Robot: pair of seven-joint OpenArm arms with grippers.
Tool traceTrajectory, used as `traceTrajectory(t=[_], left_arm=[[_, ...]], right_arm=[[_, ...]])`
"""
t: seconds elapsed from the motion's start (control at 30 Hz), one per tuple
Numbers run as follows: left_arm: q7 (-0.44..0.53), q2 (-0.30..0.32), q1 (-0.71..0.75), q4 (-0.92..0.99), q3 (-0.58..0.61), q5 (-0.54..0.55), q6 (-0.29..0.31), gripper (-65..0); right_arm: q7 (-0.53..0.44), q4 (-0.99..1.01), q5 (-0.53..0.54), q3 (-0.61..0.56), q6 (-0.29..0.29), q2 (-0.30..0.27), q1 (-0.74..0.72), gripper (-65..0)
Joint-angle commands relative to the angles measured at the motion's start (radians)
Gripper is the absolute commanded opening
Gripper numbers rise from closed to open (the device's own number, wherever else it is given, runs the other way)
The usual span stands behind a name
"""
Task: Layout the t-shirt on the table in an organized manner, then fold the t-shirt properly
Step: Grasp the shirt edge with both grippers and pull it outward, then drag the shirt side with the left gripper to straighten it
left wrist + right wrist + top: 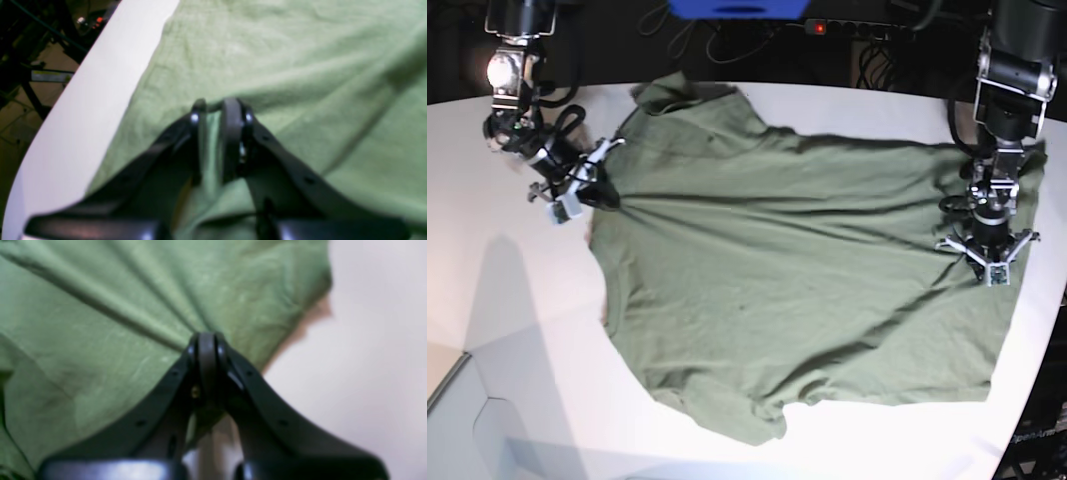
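T-shirt [797, 290]: one, spread on the table
Table [507, 330]: one
Grippers on the t-shirt: two, left gripper [993, 262], right gripper [599, 188]

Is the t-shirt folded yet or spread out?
Spread, not folded: the t-shirt lies open across the table, both sleeves out, wrinkled.

Right gripper [206, 343] on a lowered, slanted arm, jaws pressed fully together; left gripper [218, 111] slanted downward, jaws narrowly parted, pinching cloth.
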State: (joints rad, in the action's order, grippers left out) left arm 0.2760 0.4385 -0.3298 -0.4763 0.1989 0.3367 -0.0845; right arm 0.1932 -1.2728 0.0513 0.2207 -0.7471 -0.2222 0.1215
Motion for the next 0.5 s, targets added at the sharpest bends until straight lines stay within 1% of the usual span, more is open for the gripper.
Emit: traceTrajectory(t=[0.0, 0.17, 0.33, 0.4, 0.47], left_arm=[[-0.194, 0.01, 0.037, 0.026, 0.004, 0.005, -0.004, -55.4], [-0.194, 0.023, 0.037, 0.026, 0.004, 0.005, -0.004, -55.5], [-0.194, 0.026, 0.03, 0.023, 0.004, 0.005, -0.004, -55.5], [-0.194, 0.027, 0.028, -0.017, 0.0, 0.005, -0.004, -55.5], [-0.206, 0.043, 0.037, -0.114, -0.051, 0.005, -0.004, -55.5]], right_arm=[[0.137, 0.032, -0.126, 0.018, 0.049, -0.035, 0.008, -65.0], [0.134, 0.061, -0.123, 0.026, 0.049, -0.075, 0.002, -65.0], [0.134, 0.058, -0.123, 0.027, 0.049, -0.078, 0.002, -65.0], [0.134, 0.058, -0.123, 0.027, 0.049, -0.078, 0.008, -65.0], [0.134, 0.058, -0.124, 0.027, 0.049, -0.078, 0.011, -65.0]])
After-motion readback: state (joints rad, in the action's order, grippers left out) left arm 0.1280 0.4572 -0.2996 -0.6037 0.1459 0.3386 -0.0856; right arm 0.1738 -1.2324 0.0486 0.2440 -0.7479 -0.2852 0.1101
